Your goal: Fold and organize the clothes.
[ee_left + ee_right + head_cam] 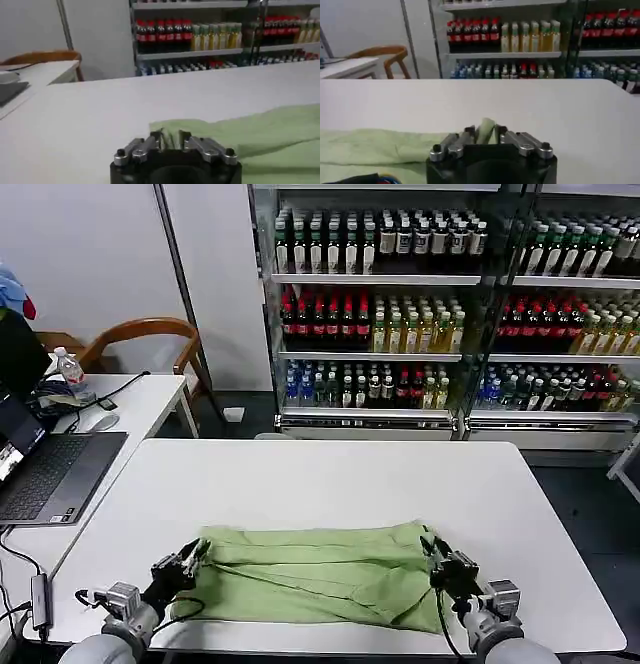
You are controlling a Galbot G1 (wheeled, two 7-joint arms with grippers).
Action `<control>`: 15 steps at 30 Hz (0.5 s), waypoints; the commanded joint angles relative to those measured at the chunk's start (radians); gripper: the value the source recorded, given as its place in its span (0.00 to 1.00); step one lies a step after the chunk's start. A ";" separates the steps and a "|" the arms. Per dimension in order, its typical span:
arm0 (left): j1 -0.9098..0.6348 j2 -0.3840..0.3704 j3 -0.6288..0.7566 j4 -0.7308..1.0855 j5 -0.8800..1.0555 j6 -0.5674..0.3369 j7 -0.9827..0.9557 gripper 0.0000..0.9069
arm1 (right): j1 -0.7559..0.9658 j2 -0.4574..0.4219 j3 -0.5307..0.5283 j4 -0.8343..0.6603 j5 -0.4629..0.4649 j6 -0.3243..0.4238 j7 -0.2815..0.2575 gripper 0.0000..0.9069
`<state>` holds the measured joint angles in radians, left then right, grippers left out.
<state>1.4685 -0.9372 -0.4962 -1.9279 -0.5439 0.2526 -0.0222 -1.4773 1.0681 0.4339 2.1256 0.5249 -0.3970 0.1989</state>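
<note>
The clothes are one light green shirt [315, 574], lying folded into a wide band near the front edge of the white table [330, 474], plain side up. My left gripper [196, 552] is at the band's left end, shut on a bunched fold of the shirt [240, 135] that rises between its fingers [156, 138]. At the right end my right gripper [430, 546] is shut on a pinched ridge of the shirt [375, 146], which stands up between its fingers [469, 132].
A side table [140, 406] to the left holds a laptop [45, 469], a mouse and a water bottle. A wooden chair [140, 334] stands behind it. Shelves of drink bottles [440, 314] line the back wall. A cable and adapter [38, 594] lie at the table's left edge.
</note>
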 commanded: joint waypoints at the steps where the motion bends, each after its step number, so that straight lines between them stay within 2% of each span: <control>1: 0.024 -0.007 0.019 -0.106 -0.069 0.058 -0.207 1.00 | -0.051 0.004 0.070 0.047 -0.028 0.007 -0.013 1.00; 3: 0.017 -0.019 0.047 -0.113 -0.108 0.063 -0.319 1.00 | -0.074 0.007 0.109 0.076 -0.028 0.011 -0.030 1.00; 7: 0.029 -0.039 0.098 -0.100 -0.122 0.086 -0.418 1.00 | -0.112 0.008 0.162 0.115 -0.040 0.029 -0.057 1.00; 10: 0.032 -0.055 0.107 -0.091 -0.133 0.080 -0.430 1.00 | -0.130 0.014 0.194 0.138 -0.062 0.029 -0.077 1.00; 13: 0.025 -0.083 0.124 -0.084 -0.128 0.019 -0.425 1.00 | -0.147 0.029 0.236 0.130 -0.143 0.054 -0.124 1.00; 15: 0.015 -0.095 0.132 -0.077 -0.118 0.014 -0.434 1.00 | -0.152 0.031 0.254 0.121 -0.152 0.062 -0.127 1.00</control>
<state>1.4821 -0.9937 -0.4098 -1.9917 -0.6383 0.2937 -0.3243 -1.5749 1.0871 0.5730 2.2130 0.4640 -0.3651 0.1341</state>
